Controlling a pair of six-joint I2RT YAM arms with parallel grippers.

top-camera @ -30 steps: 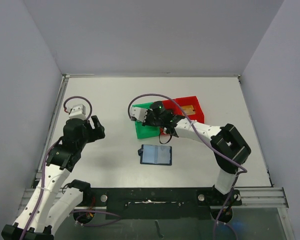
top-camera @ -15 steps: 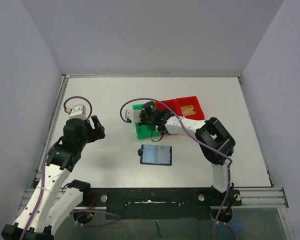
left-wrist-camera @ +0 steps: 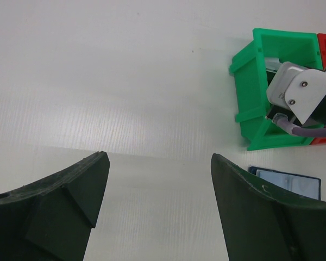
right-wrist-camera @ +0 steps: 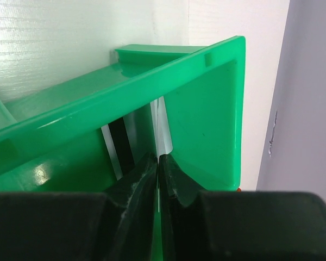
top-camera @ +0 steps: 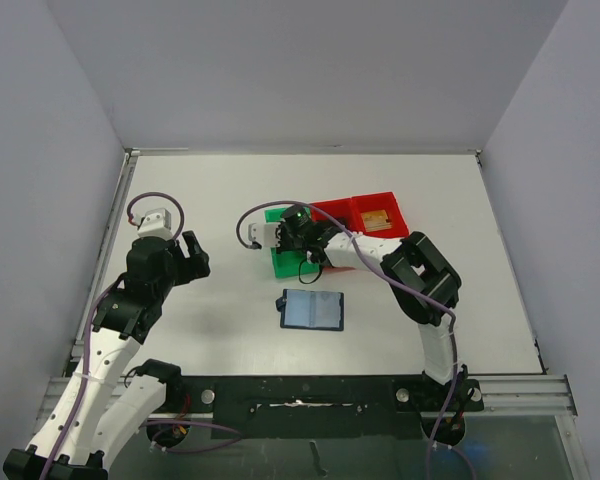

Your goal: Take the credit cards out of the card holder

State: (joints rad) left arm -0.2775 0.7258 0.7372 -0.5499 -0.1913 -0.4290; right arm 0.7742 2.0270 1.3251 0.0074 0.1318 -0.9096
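On my overhead feed a green bin (top-camera: 283, 262) sits near the middle of the white worktop (top-camera: 200, 190), and a red bin (top-camera: 375, 199) stands right against its right side. Plain grey walls (top-camera: 300, 70) enclose the worktop on three sides.
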